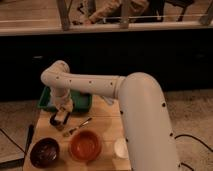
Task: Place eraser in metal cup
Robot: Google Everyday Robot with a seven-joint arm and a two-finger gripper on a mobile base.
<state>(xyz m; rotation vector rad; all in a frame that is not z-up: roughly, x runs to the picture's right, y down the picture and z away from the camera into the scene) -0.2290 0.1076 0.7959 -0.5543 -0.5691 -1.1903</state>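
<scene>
Tool [62, 116] low at metal cup [55, 121] on counter [107, 126]; cannot tell its grip; eraser unseen, so placement looks unfinished.

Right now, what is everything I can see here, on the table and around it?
table: one, light wood, lower middle of the view.
tray: one, green, back left of the table, partly behind the arm.
dark brown bowl: one, front left of the table.
orange bowl: one, front centre, right of the brown bowl.
white cup: one, front right, beside the arm.
utensil: one, metallic, lying between the tray and the orange bowl.
metal cup: one, small and dark, left side, largely hidden by the gripper.
eraser: cannot make it out.
arm: one, white, reaching in from the right.
gripper: one, low at the metal cup, just in front of the tray.
</scene>
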